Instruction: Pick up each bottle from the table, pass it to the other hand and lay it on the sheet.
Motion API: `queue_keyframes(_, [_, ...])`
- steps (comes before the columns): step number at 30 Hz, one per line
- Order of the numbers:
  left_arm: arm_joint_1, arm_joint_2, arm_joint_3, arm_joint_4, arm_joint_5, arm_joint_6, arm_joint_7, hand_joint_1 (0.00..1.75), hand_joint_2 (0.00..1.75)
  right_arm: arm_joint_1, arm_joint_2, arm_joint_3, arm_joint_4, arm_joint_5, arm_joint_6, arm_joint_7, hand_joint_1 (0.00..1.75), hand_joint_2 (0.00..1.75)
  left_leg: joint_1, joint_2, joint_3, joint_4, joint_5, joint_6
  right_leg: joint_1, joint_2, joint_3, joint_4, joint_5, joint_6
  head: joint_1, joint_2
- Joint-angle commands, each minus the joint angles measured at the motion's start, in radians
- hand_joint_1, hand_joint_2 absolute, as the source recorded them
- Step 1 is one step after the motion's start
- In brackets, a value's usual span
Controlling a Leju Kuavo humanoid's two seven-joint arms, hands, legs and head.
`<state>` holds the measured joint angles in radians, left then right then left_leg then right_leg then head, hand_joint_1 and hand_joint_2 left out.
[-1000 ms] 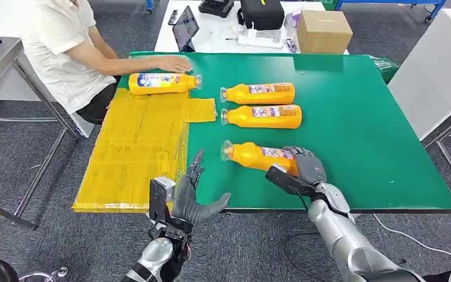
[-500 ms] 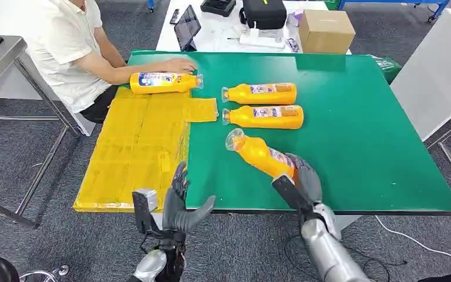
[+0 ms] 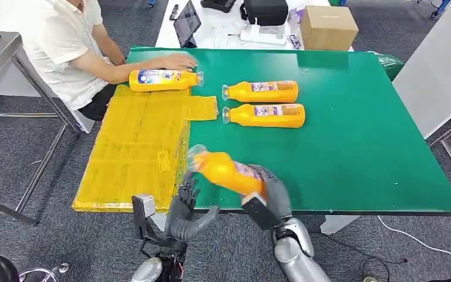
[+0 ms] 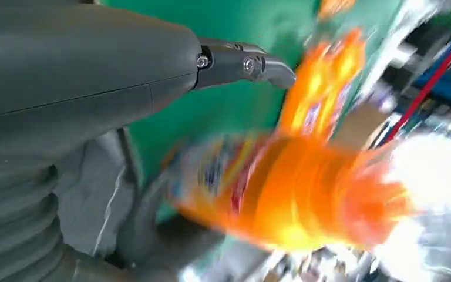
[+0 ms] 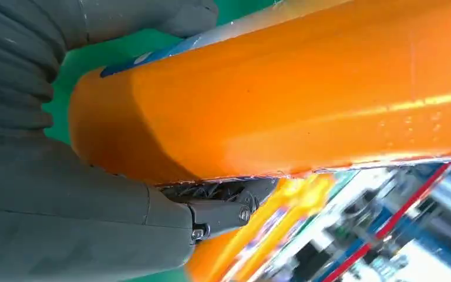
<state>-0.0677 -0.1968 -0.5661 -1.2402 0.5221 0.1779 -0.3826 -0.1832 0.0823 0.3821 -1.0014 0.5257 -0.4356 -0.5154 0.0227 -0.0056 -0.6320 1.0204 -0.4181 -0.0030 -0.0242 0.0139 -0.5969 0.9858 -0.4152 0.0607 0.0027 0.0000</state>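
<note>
your right hand [image 3: 268,195] grips an orange plastic bottle with a clear cap [image 3: 224,171] by its base, lifted off the green table [image 3: 352,135] at the near edge, cap end tilted toward the left hand [image 3: 185,208]. that left hand is empty, fingers spread apart, just below the bottle. the yellow sheet [image 3: 135,150] lies left of it, one similar bottle [image 3: 163,80] at its far end beside a person's hand [image 3: 179,61].
</note>
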Motion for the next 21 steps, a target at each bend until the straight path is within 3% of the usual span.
queue_keyframes(1, [-0.045,0.033,-0.060,0.046,0.047,-0.033,0.028,0.00,1.75,-0.060,0.018,0.202,0.051,0.000,0.003,-0.012,1.75,1.75,0.000,0.003,0.003,-0.001,-0.001,0.001,0.001,0.001,0.002,-0.001,-0.001,-0.003,0.000,0.000])
queue_keyframes(14, [-0.067,0.022,-0.047,0.077,0.109,-0.042,0.047,0.00,1.75,-0.077,0.017,0.266,0.064,-0.008,0.025,-0.004,1.75,1.75,0.000,0.000,0.001,-0.001,0.000,0.001,0.000,-0.001,0.001,-0.001,0.000,-0.002,0.000,0.000])
queue_keyframes(21, [-0.085,0.008,-0.027,0.023,0.090,0.075,-0.033,0.00,1.75,-0.058,0.018,0.327,0.076,-0.037,0.009,0.006,1.75,1.75,0.000,-0.001,0.001,0.000,0.000,0.001,0.001,-0.002,0.001,-0.001,-0.001,-0.002,0.000,0.000])
